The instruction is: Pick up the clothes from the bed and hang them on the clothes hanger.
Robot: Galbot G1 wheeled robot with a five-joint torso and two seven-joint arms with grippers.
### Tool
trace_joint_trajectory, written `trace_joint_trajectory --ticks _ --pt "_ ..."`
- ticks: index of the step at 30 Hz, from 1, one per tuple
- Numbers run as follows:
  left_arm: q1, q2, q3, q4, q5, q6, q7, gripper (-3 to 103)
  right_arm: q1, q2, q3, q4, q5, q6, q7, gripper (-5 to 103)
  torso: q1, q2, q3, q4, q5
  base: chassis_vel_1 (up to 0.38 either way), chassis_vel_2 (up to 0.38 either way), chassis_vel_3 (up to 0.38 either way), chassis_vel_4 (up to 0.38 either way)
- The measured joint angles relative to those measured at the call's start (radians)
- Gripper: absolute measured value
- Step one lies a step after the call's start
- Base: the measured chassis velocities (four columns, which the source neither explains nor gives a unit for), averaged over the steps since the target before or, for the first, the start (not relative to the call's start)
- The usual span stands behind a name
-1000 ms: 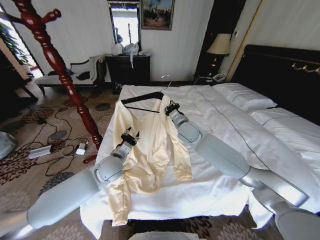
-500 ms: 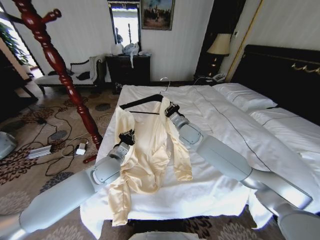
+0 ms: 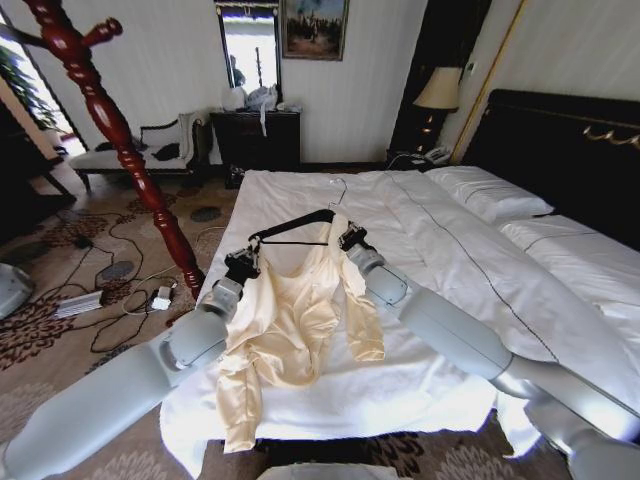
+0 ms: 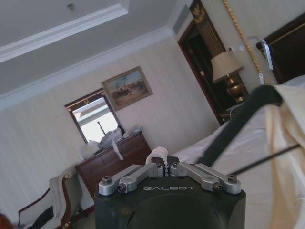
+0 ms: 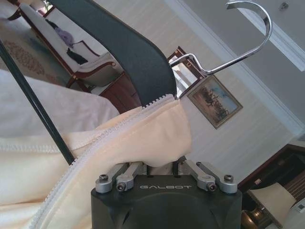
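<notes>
- Lower half of head view: the clothes (image 3: 290, 330) lie on the near left part of the bed (image 3: 440, 250), one sleeve trailing toward the bottom edge of the white duvet.
- Centre left: left gripper (image 3: 243, 264) sits at the left end of the clothes hanger (image 3: 290, 222); left wrist view shows its fingers pressed together, hanger arm just past them.
- Centre: right gripper (image 3: 351, 238) is at the hanger's right shoulder, pinching the garment's cream fabric; right wrist view shows cloth bunched between the fingers.
- Hanger is raised off the duvet and tilted, garment's top lifted with it, silver hook pointing up.
- Upper left: dark-red coat stand (image 3: 110, 120) stands beside the bed.
</notes>
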Motion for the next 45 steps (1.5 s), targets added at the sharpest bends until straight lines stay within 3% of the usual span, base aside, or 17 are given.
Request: trace_joint_trajectory --ticks 5,13,16,18,25,28,34,40,42,43,45 --pt "0.031 0.023 -0.054 -0.026 -0.044 -0.011 -0.019 1 -0.052 -0.028 0.012 0.015 -0.03 0.004 -0.009 22 0.0 0.0 0.0 -0.0011 0.0 0.0 0.0 0.0 0.0" --pt "0.051 0.046 -0.092 -0.032 -0.087 -0.011 -0.033 1 -0.077 -0.046 0.04 0.034 -0.032 0.002 -0.015 22 0.0 0.0 0.0 -0.0003 -0.0001 0.0 0.0 0.0 0.0" --pt "-0.036 0.042 -0.077 -0.001 -0.168 -0.003 -0.033 1 -0.076 -0.053 0.026 0.096 -0.038 -0.014 -0.026 22 0.0 0.0 0.0 -0.0009 -0.0001 0.0 0.0 0.0 0.0" --pt "-0.047 0.042 -0.076 0.002 -0.174 -0.002 -0.03 1 -0.075 -0.051 0.022 0.1 -0.038 -0.017 -0.027 22 0.0 0.0 0.0 -0.0011 -0.0001 0.0 0.0 0.0 0.0" --pt "-0.138 0.104 -0.058 -0.025 -0.249 0.005 0.022 1 0.021 0.007 -0.063 0.087 -0.049 -0.055 -0.04 22 0.0 0.0 0.0 0.0001 -0.0003 0.0 0.0 0.0 0.0" --pt "-0.135 0.149 -0.063 -0.083 -0.275 0.005 0.047 1 0.049 0.027 -0.078 0.047 -0.048 -0.063 -0.038 22 0.0 0.0 0.0 -0.0006 0.0001 0.0 0.0 0.0 0.0" --pt "-0.171 0.178 -0.056 -0.107 -0.289 0.009 0.07 1 0.115 0.054 -0.143 0.043 -0.043 -0.09 -0.041 22 0.0 0.0 0.0 -0.0009 -0.0001 0.0 0.0 0.0 0.0" --pt "-0.36 0.172 0.022 -0.053 -0.329 0.031 0.087 1 0.223 0.127 -0.233 0.016 -0.027 -0.13 -0.057 22 0.0 0.0 0.0 -0.0001 -0.0005 0.0 0.0 0.0 0.0" --pt "-0.476 0.158 0.089 -0.006 -0.358 0.033 0.093 1 0.258 0.154 -0.252 0.002 -0.017 -0.148 -0.066 22 0.0 0.0 0.0 -0.0007 -0.0004 0.0 0.0 0.0 0.0" --pt "-0.587 0.144 0.17 0.037 -0.386 0.034 0.1 1 0.292 0.178 -0.272 -0.019 -0.011 -0.155 -0.075 22 0.0 0.0 0.0 -0.0007 -0.0001 0.0 0.0 0.0 0.0" --pt "-0.636 0.137 0.202 0.06 -0.394 0.034 0.107 1 0.311 0.189 -0.282 -0.03 -0.01 -0.156 -0.08 22 0.0 0.0 0.0 -0.0007 -0.0002 0.0 0.0 0.0 0.0"
